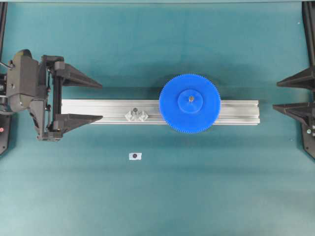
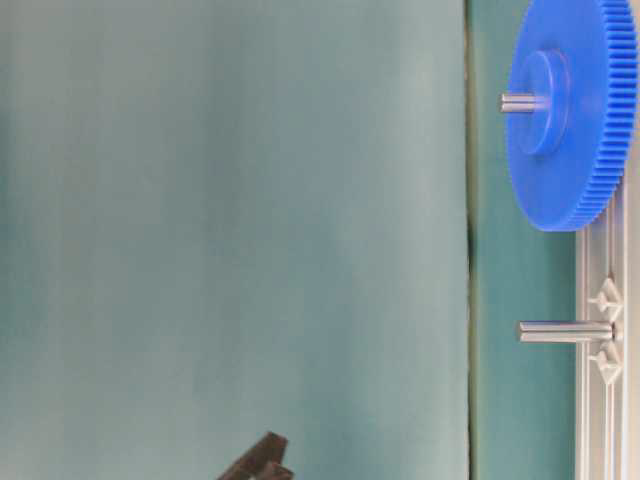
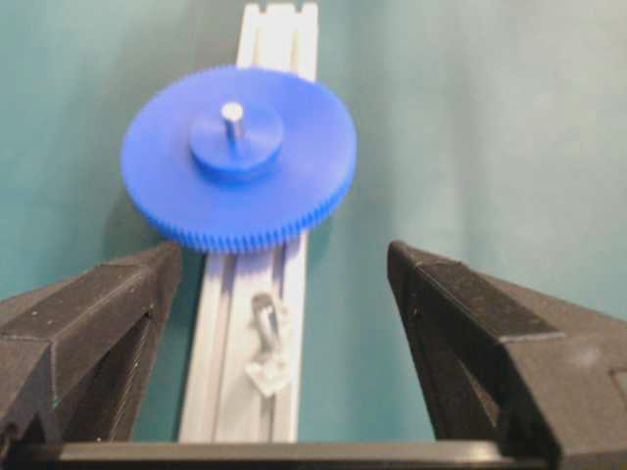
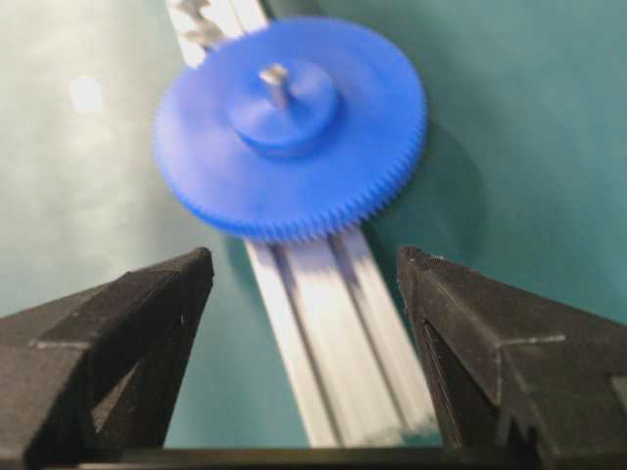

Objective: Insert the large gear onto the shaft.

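Overhead view: gear [image 1: 189,103] flat on the rail [image 1: 236,112], seated over the shaft [image 1: 190,99], pin tip poking up through the hub; second pin [image 1: 135,111] bare on its mount farther left along the rail, small dark-centred tag [image 1: 135,156] on the mat [image 1: 157,196] below it. Left gripper [image 1: 102,102] spread wide and empty at the rail's left end, well apart from the gear. Right gripper [image 1: 275,95] likewise spread wide and empty just off the rail's right end.
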You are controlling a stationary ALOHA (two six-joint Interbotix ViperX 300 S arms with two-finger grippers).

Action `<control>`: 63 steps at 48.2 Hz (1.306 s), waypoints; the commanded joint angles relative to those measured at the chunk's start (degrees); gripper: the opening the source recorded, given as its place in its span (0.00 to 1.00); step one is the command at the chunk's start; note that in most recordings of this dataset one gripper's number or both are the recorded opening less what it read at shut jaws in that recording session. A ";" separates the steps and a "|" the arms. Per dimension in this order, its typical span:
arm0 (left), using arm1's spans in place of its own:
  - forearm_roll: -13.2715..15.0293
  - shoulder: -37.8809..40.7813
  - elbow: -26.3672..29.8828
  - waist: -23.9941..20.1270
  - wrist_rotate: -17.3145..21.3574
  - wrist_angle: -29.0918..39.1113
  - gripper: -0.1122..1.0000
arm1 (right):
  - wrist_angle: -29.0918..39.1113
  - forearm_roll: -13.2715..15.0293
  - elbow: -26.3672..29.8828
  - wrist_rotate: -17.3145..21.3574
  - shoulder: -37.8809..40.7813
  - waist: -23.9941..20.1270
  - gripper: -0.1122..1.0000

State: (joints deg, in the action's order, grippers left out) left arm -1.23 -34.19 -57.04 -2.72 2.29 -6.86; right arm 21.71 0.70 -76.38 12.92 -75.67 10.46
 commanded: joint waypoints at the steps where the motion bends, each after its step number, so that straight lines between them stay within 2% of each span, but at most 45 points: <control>1: -0.09 -0.35 0.35 0.18 -0.09 -0.53 0.88 | -2.20 -0.09 0.44 0.00 1.14 -2.02 0.85; 13: -0.09 -0.44 -0.09 0.09 -0.18 -0.62 0.87 | -2.99 0.00 0.44 -0.09 3.43 -8.70 0.85; 20: -0.09 -0.79 -0.26 0.09 -0.18 -0.62 0.86 | -3.08 0.18 0.44 -0.09 3.78 -10.90 0.85; 38: -0.09 -3.52 -3.60 -0.09 -0.26 -2.29 0.86 | -2.72 0.18 -0.18 0.62 2.37 -10.90 0.85; 49: -0.09 -7.38 -6.77 -0.09 -0.35 -2.37 0.86 | -2.37 0.00 -0.79 0.70 -0.88 -10.90 0.85; 63: -0.09 -13.89 -10.63 -0.09 -0.35 -2.11 0.83 | -2.29 -0.09 -0.79 0.70 -1.05 -10.90 0.85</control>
State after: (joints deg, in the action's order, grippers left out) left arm -1.23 -46.67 -67.59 -2.72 1.93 -8.61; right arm 19.69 0.79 -77.87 13.10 -77.17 -0.44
